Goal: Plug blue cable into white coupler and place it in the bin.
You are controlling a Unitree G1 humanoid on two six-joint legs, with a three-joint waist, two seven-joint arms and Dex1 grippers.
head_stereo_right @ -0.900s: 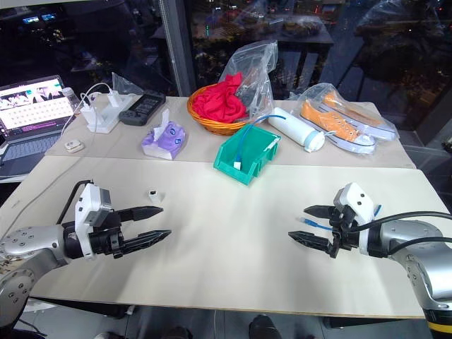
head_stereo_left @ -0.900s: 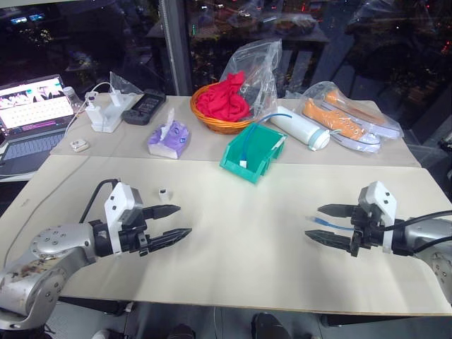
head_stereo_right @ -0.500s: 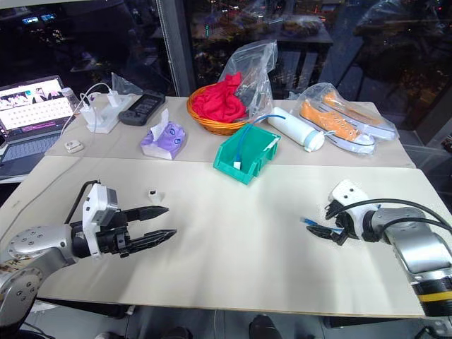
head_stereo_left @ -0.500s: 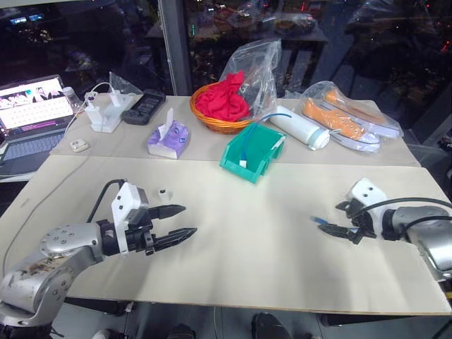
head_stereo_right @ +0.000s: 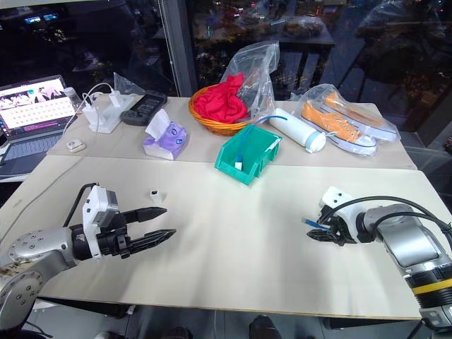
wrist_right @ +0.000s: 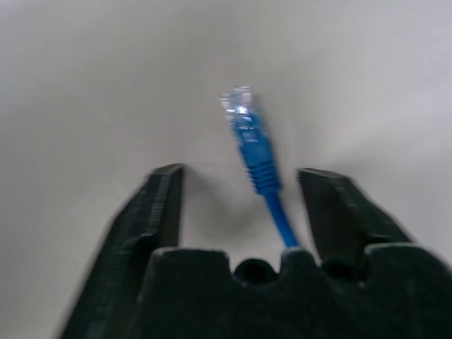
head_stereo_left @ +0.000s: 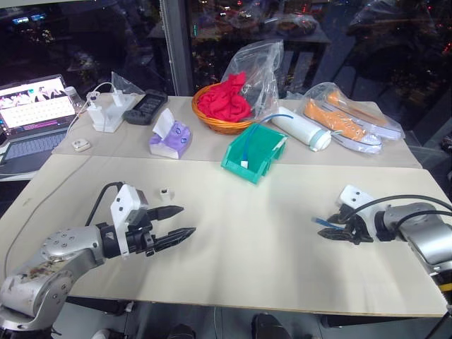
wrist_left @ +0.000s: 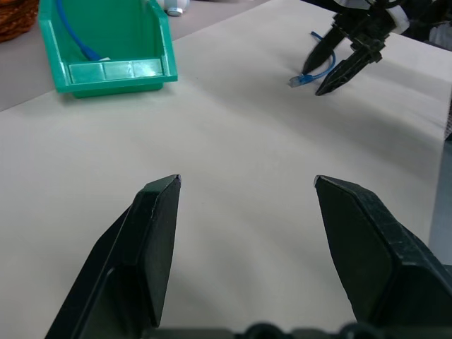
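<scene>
— Right gripper [head_stereo_left: 337, 232] first: where does it stand?

— Low over the near right part of the table [head_stereo_left: 268, 240], tipped down, fingers apart. The blue cable [wrist_right: 256, 159] runs up between them, its clear plug out past the fingertips; I cannot tell whether either finger touches it.

— And the left gripper [head_stereo_left: 176, 222]?

— Near left, close to level, pointing right across the table, fingers spread wide with nothing between them.

— Where is the white coupler [head_stereo_left: 164, 191]?

— On the table just beyond the left gripper's far finger, apart from it.

— The bin [head_stereo_left: 263, 152]?

— Toward the far middle, by the seam between the two boards, sloped front facing near-left. Another blue cable lies inside it.

— Anything behind?

— A wicker basket [head_stereo_left: 220, 123] with red cloth just past the bin, a purple tissue pack [head_stereo_left: 169, 138] to its left, a laptop [head_stereo_left: 32, 113] at the far left edge, bagged orange shoes [head_stereo_left: 346, 120] at far right
</scene>
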